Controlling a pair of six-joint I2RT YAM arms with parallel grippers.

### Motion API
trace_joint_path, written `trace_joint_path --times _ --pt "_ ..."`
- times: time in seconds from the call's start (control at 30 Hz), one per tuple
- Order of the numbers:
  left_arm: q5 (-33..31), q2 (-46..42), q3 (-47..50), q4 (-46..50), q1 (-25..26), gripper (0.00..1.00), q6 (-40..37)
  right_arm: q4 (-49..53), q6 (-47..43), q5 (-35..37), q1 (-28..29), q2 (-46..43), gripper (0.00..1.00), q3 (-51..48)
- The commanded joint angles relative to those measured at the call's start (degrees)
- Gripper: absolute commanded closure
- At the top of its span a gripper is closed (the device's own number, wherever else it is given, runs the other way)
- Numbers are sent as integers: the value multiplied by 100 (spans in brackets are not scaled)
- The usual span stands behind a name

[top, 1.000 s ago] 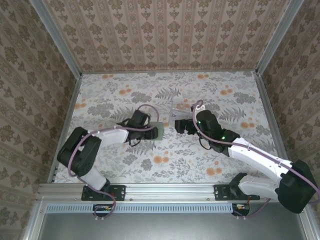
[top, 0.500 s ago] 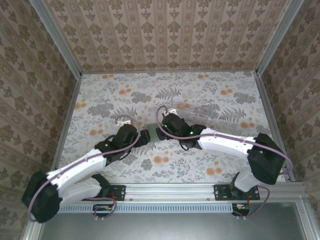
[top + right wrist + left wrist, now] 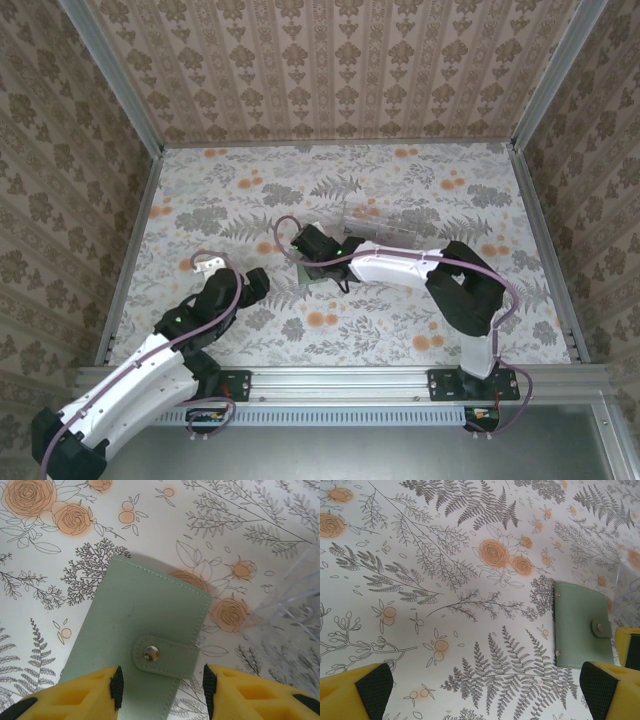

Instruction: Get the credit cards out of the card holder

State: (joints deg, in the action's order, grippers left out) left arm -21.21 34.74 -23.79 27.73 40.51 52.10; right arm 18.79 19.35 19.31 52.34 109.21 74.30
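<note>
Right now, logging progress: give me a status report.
Left gripper open, clear of card holder. Right gripper part-open above it. Card holder snapped shut. Clear tray close beside it.

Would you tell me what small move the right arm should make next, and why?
Probably lower the right gripper and pinch the snap tab to pull it open: the card holder lies flat and snapped shut, and in the wrist view the tab sits between the open jaws.
</note>
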Motion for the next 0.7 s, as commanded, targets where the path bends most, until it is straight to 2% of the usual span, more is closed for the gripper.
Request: trace_joint_path --times 0.0,0.5,0.57,0.6,0.67 --pt "78 29 40 19 -88 0 -23 334 -161 40 31 241 52 295" --pt "258 442 -11 -127 -152 0 -15 573 -295 136 32 945 52 680" --pt "261 441 -9 -113 -149 0 -15 574 -296 144 34 973 60 694" --pt "277 442 -3 -117 -149 0 -15 566 -294 120 34 971 70 691" --pt "308 445 -3 -120 -154 0 -17 559 -286 85 34 956 77 691"
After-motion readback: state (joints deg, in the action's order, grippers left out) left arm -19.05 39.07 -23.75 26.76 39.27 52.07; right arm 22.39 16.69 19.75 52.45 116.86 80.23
